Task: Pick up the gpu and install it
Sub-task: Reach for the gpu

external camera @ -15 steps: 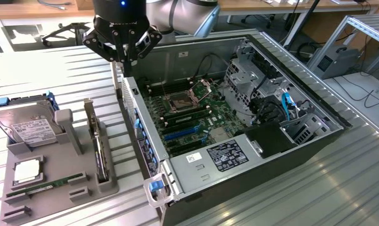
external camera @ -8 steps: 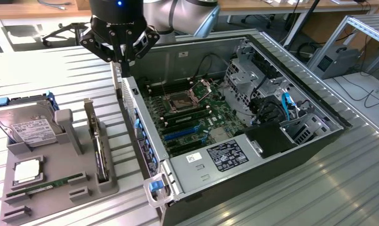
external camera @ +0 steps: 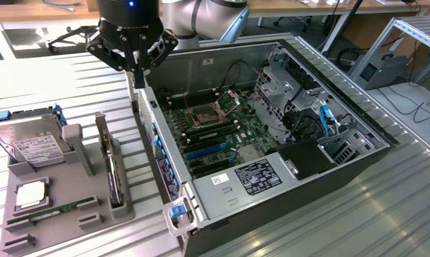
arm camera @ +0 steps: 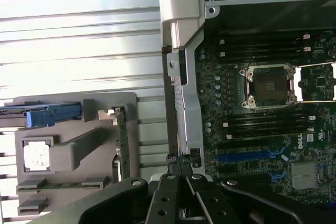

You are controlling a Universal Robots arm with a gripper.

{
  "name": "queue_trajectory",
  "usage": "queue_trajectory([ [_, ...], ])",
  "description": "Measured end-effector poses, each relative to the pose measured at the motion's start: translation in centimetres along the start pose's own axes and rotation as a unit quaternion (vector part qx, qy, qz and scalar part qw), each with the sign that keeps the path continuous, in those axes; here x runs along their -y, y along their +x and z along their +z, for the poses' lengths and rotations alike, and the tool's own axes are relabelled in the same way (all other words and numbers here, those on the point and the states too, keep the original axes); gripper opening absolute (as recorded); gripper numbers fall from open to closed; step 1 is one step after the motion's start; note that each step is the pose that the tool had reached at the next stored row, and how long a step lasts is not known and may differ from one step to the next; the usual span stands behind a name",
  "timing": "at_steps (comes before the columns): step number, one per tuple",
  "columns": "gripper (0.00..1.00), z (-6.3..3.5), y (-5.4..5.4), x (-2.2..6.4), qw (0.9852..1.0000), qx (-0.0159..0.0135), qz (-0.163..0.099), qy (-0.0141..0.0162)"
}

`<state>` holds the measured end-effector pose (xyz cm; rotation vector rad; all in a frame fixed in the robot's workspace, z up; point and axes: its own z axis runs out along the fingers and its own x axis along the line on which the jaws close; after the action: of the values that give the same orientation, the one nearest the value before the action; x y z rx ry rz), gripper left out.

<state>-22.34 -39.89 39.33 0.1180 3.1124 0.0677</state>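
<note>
While the one gpu [external camera: 112, 170] stands on its long edge in a slot of the grey tray [external camera: 58, 214], with its silver bracket end rising toward the far side of the tray, the single hand [external camera: 138, 83] hangs above and apart from it, its fingers pressed together and holding nothing. In the wrist view the gpu [arm camera: 122, 140] shows as a thin dark strip on the tray's [arm camera: 68, 103] edge nearest the computer case [arm camera: 184, 93].

On the tray lie three other parts: one silver hard drive [external camera: 31, 143] with a white label and blue side rails, one square processor chip [external camera: 31, 194], and one narrow green memory stick [external camera: 47, 212]. One open computer case [external camera: 343, 123] lies on its side on the ribbed metal tabletop [external camera: 51, 80], just beside the tray at the exterior view's right. Inside it are one green motherboard [external camera: 215, 139], one empty processor socket [arm camera: 269, 85], and one blue expansion slot [arm camera: 247, 156].

Between the tray and the motherboard rises the case's perforated side wall [external camera: 152, 128], and the closed fingertips point straight down just over its far corner. One grey arm [external camera: 208, 16] reaches in from the far side, with the black wrist upright and the hand [arm camera: 181, 160] vertical above the seam between the tray and the case.
</note>
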Motion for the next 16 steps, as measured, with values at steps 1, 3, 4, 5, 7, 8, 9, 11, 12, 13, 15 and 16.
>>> queue_trajectory([
  [1,0.11,0.0,0.05,0.0,1.0,0.0,0.0,0.0],
  [3,0.11,-0.01,0.17,0.01,1.0,0.0,0.0,0.0],
  [4,0.11,-0.01,0.22,0.02,1.0,0.0,0.0,0.0],
  [5,0.11,-0.01,0.28,0.02,1.0,0.0,0.0,0.0],
  [7,0.11,-0.01,0.39,0.03,1.0,0.0,0.0,0.0],
  [8,0.11,-0.02,0.51,0.04,1.0,0.0,0.0,0.0],
  [9,0.11,-0.02,0.63,0.05,1.0,0.0,0.0,0.0],
  [11,0.11,-0.02,0.79,0.06,1.0,0.0,0.0,0.0],
  [12,0.11,-0.02,0.84,0.07,1.0,0.0,0.0,0.0],
  [13,0.11,-0.03,0.89,0.07,1.0,0.0,0.0,0.0],
  [15,0.11,-0.03,0.99,0.08,1.0,0.0,0.0,0.0],
  [16,0.11,-0.03,1.03,0.08,1.0,0.0,0.0,0.0],
])
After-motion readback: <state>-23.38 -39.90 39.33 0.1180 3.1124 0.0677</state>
